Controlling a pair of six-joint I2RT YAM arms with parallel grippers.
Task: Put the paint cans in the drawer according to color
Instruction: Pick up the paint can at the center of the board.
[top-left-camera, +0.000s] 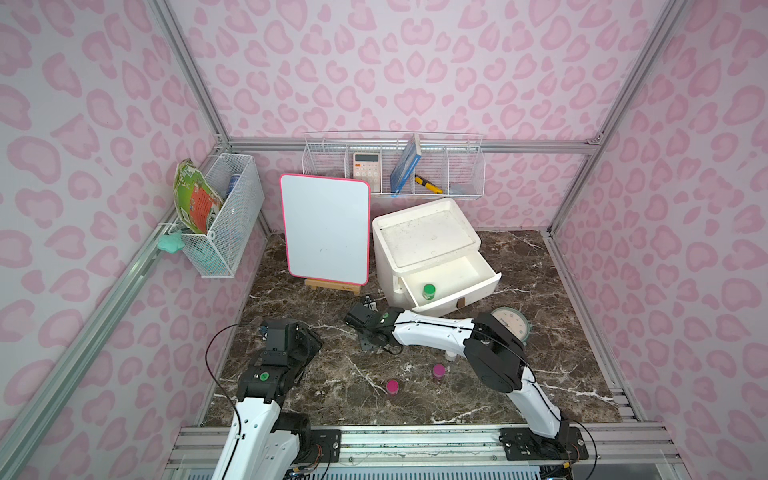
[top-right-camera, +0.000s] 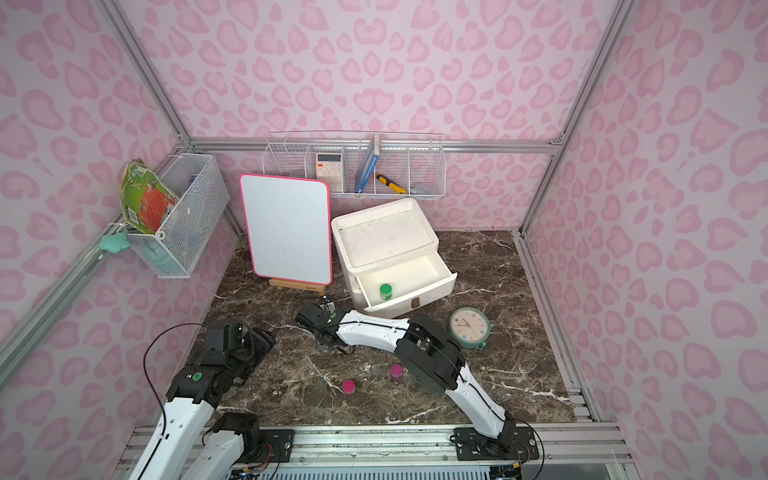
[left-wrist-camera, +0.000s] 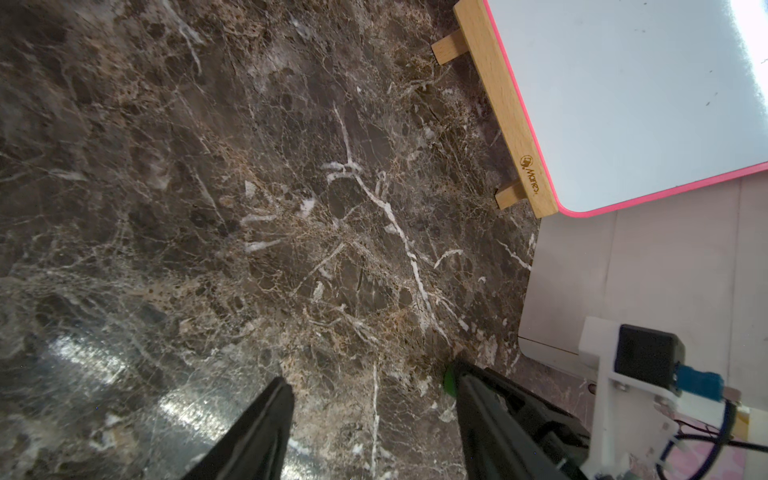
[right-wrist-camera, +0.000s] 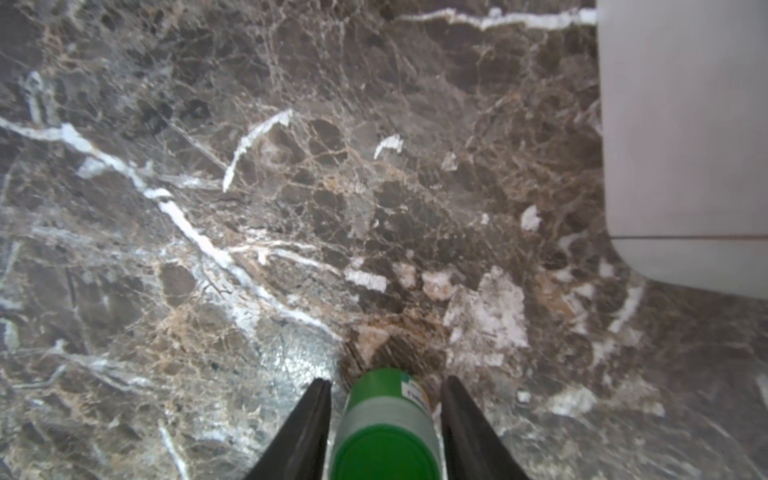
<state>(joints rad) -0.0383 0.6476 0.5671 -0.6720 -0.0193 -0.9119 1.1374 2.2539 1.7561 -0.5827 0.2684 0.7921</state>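
Observation:
One green-lidded paint can (top-left-camera: 429, 291) stands in the open white drawer (top-left-camera: 478, 289). A second green paint can (right-wrist-camera: 384, 415) sits on the marble between the fingers of my right gripper (right-wrist-camera: 386, 384); the jaws straddle it with a thin gap on each side. In both top views that gripper (top-left-camera: 361, 320) hangs low just left of the drawer front. Two magenta cans (top-left-camera: 392, 387) (top-left-camera: 439, 370) stand near the front. A small white can (top-left-camera: 450, 355) peeks from under my right forearm. My left gripper (left-wrist-camera: 372, 374) is open over bare marble.
The white drawer unit (top-left-camera: 424, 237) stands at the back, a pink-edged whiteboard (top-left-camera: 326, 228) on a wooden easel to its left. A round clock (top-right-camera: 469, 326) lies right of the right arm. Wire baskets (top-left-camera: 395, 166) hang on the walls.

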